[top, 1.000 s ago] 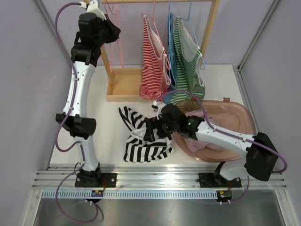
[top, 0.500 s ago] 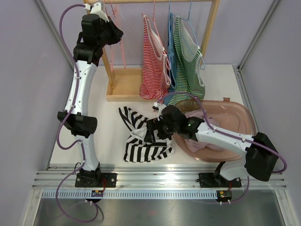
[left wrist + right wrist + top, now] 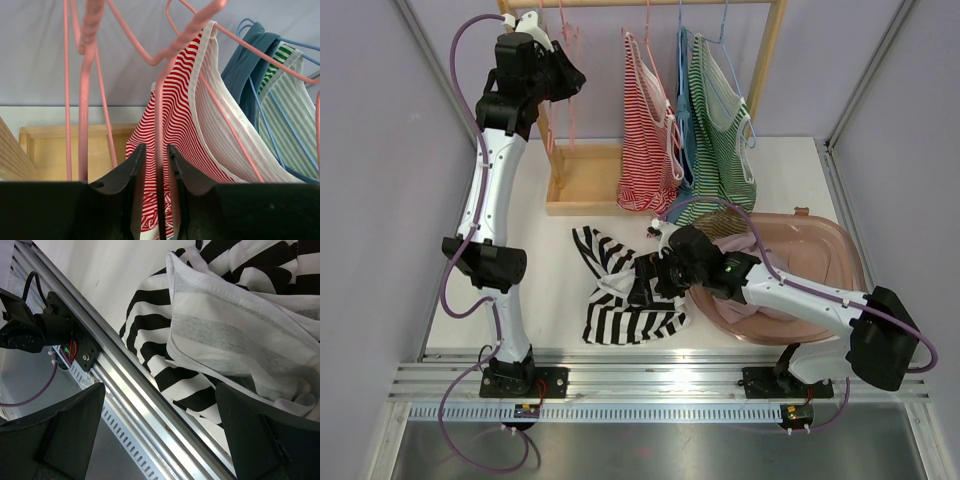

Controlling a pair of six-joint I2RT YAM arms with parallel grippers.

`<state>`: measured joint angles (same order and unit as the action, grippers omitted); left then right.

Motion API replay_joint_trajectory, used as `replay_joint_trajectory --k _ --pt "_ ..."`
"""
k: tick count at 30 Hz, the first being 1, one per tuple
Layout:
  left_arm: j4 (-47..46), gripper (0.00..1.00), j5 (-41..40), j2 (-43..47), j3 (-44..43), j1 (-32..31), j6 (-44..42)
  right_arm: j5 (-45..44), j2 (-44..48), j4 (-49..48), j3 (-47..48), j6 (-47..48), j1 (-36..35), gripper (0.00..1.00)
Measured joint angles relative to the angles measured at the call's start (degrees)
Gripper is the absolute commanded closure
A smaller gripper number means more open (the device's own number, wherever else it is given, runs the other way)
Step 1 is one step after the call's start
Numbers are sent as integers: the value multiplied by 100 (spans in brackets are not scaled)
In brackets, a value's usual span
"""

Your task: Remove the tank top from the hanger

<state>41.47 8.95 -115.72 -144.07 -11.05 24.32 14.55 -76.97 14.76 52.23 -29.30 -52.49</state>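
Cloth lies in a heap on the white desk (image 3: 560,225). It is the black and white striped tank top (image 3: 620,295), off its hanger, between the wooden clothes rack (image 3: 582,185) and our arm bases. Our right claw (image 3: 645,282) is over the top's right side. Its fingers are spread wide with nothing held, and in the right wrist view the stripes (image 3: 225,330) show in the gap between them. Just to the right sits the pink plastic tub (image 3: 825,260) with pale cloth inside. Up at the rack, our left claw (image 3: 156,150) is opening around a thin pink wire hanger (image 3: 159,100). Beside it hang a red and white striped top (image 3: 175,130), a blue top (image 3: 245,65) and a green striped top (image 3: 295,125).
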Motion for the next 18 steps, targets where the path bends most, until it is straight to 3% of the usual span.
replay_joint_trajectory --k 2,3,6,9,10,11,18 --pt "0 74 20 15 0 0 24 2 46 0 -20 -9 0 1" --pt "0 65 35 22 0 -2 35 2 57 -2 -26 -9 0 1" --pt "7 49 90 118 33 -2 90 9 74 -7 -42 -11 0 0" --pt "2 39 133 442 291 -28 87 4 74 -7 -42 -2 0 0" --pt "9 13 133 584 369 -35 79 0 74 -7 -42 9 0 0" --pt "13 1 136 717 435 -42 20 -7 74 2 -42 20 0 1" --pt "4 1 131 1963 1036 -72 -33 -546 -216 278 289 358 -181 0"
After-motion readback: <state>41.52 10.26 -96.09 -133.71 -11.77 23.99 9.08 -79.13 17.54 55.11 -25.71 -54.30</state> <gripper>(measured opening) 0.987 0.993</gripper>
